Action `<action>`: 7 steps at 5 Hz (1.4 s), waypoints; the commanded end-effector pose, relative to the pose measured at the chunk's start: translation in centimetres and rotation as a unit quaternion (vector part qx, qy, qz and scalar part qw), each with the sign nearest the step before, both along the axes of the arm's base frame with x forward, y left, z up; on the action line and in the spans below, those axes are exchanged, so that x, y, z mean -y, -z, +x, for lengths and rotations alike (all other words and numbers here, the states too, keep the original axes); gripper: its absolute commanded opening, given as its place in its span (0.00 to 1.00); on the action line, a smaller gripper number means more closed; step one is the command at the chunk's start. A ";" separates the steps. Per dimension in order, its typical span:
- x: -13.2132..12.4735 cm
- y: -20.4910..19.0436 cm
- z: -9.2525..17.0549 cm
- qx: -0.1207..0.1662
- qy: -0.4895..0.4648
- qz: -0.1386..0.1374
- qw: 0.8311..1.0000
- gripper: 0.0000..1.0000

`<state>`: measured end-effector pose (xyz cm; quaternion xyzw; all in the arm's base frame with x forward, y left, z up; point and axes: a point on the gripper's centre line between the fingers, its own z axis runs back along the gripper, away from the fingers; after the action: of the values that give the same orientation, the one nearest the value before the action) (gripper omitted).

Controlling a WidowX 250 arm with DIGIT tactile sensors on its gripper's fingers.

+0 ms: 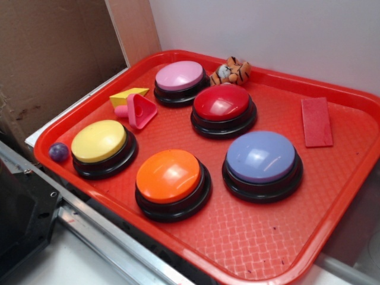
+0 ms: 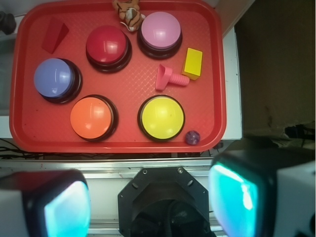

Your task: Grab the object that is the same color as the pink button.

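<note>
The small pink triangular piece (image 1: 139,110) with its short peg lies on the red tray (image 1: 249,237) between the pink button (image 1: 179,76) and the yellow button (image 1: 99,141). In the wrist view the piece (image 2: 167,78) lies just below the pink button (image 2: 160,30). My gripper (image 2: 150,202) is open and empty, high above the robot base and off the tray's near edge, its two fingers (image 2: 236,195) wide apart. The gripper does not show in the exterior view.
Also on the tray: a yellow wedge block (image 1: 129,95), a red button (image 1: 222,103), a lavender-blue button (image 1: 260,157), an orange button (image 1: 168,176), a flat red rectangle (image 1: 316,122), a toy tiger (image 1: 230,71) and a small purple ball (image 1: 58,151). A cardboard wall (image 1: 53,53) stands on the left.
</note>
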<state>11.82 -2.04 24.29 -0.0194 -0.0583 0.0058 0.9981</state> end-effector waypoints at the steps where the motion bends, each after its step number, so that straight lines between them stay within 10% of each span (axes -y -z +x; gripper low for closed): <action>1: 0.0 0.0 0.0 0.000 0.000 0.000 1.000 1.00; 4: -1.6 5.7 4.9 0.067 -0.161 -0.008 0.985 1.00; 7: -4.1 14.8 10.9 0.077 -0.260 0.000 0.962 1.00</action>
<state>22.33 1.42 8.56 -0.0009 -0.1208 0.2571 0.9588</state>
